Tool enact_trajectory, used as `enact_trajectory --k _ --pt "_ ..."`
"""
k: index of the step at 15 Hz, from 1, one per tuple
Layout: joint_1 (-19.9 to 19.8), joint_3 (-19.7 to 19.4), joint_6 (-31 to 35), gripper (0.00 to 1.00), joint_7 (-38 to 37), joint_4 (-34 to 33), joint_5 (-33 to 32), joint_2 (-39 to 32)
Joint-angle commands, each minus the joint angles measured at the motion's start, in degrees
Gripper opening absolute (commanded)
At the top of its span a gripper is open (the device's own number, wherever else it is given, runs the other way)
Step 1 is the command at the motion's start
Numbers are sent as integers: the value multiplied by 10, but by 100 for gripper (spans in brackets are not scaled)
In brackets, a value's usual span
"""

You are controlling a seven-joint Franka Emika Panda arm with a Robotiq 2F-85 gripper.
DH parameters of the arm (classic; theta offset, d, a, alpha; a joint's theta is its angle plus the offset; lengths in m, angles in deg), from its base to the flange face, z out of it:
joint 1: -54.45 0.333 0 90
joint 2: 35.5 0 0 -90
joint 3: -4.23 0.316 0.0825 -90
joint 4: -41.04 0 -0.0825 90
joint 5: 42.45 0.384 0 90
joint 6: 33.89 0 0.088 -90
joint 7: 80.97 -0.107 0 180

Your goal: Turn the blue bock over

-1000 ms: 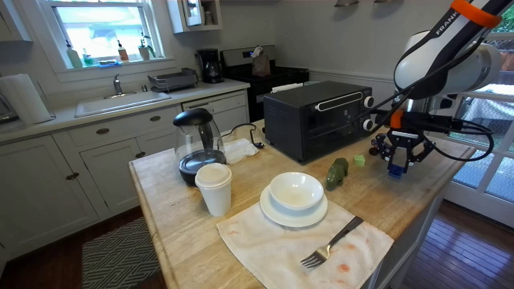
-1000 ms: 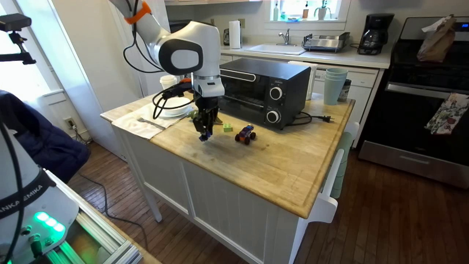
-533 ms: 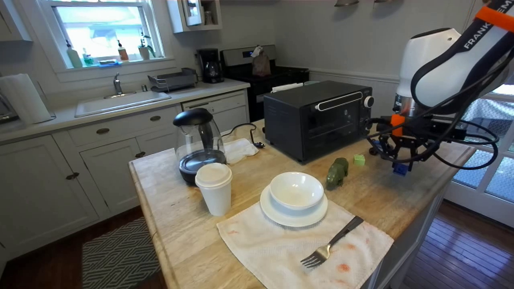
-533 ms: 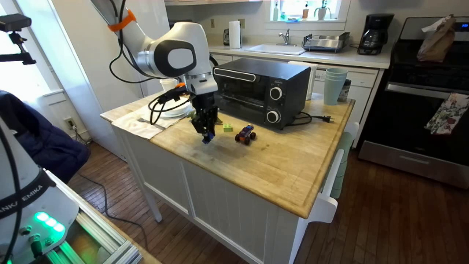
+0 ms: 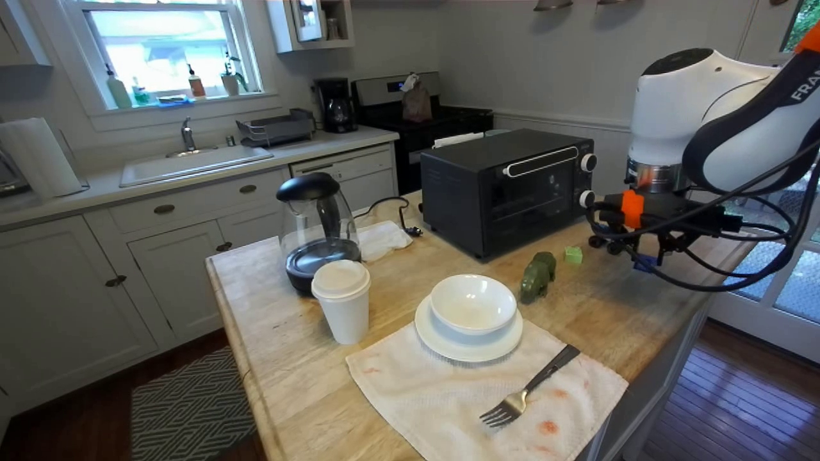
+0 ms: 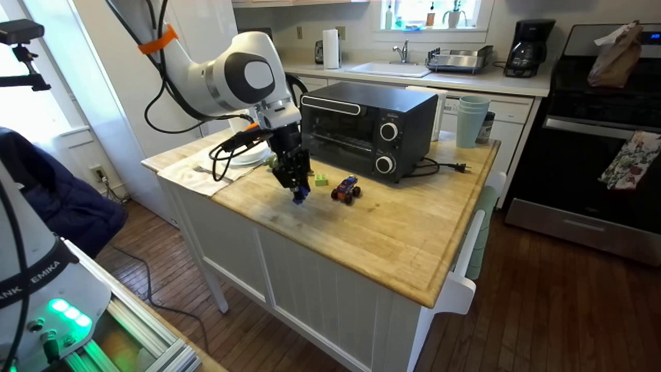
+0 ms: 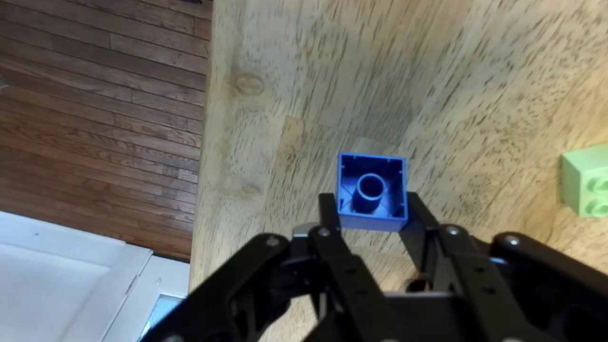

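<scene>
Daylight fills the kitchen window [image 5: 163, 48] above the sink [image 5: 192, 170], and closer in stands a wooden-topped island [image 6: 372, 232]. On it sits a black toaster oven [image 5: 512, 192], with a green block [image 5: 573, 255] and a green animal figure [image 5: 538, 276] near its front. A white bowl [image 5: 473, 301] rests on a white plate [image 5: 461, 351] at the edge of a cloth [image 5: 416, 397] with reddish spots; a fork [image 5: 529, 385] lies on the same cloth. Just beside the cloth stands a lidded white cup [image 5: 343, 314], and near it a glass kettle [image 5: 318, 243] with a black lid. Over the island hangs the gripper [image 7: 371, 209], at the end of the robot arm [image 6: 253, 77], clamped on the blue block [image 7: 373, 185], its jaws closed against two opposite sides. In the wrist view the blue block's hollow face is toward the viewer, a round tube standing in the middle. In both exterior views it shows at the gripper's lower end, partly hidden; whether it touches the island I cannot tell. Near it, but apart, a small toy truck [image 6: 346, 189] stands on its wheels.
</scene>
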Motion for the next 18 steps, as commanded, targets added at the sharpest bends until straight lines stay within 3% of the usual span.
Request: enact_trajectory --k 1,17,18 --pt "9 -8 4 12 -80 1 -86 3" --pt "-7 33 -9 12 -298 -12 -281 -30" --pt "15 13 -4 12 -306 -10 -286 -33"
